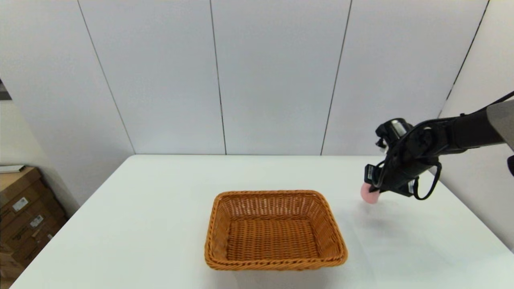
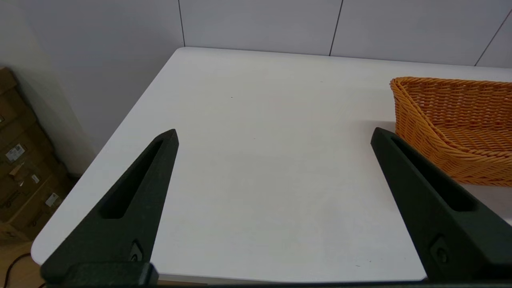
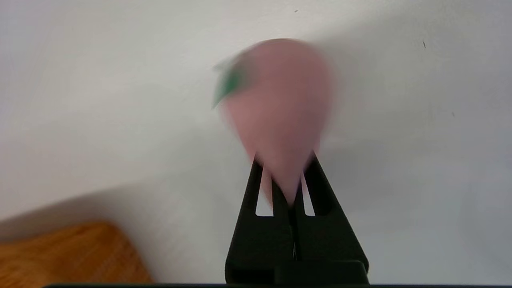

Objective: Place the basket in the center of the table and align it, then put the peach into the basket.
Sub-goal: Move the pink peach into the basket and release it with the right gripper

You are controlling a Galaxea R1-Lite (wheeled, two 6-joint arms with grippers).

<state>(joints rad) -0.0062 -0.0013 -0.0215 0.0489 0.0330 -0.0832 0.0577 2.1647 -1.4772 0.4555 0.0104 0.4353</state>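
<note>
The orange-brown woven basket (image 1: 275,229) sits empty near the front middle of the white table (image 1: 160,200); its corner also shows in the left wrist view (image 2: 456,124) and the right wrist view (image 3: 68,256). My right gripper (image 1: 371,192) hangs above the table to the right of the basket, shut on the pale pink peach (image 1: 369,193). In the right wrist view the peach (image 3: 280,108) is pinched by its narrow end between the two fingers, its green stem turned away. My left gripper (image 2: 274,134) is open and empty in front of the table's near edge, left of the basket.
Cardboard boxes (image 1: 24,208) are stacked on the floor beyond the table's left edge. A grey panelled wall (image 1: 273,76) runs behind the table's far edge.
</note>
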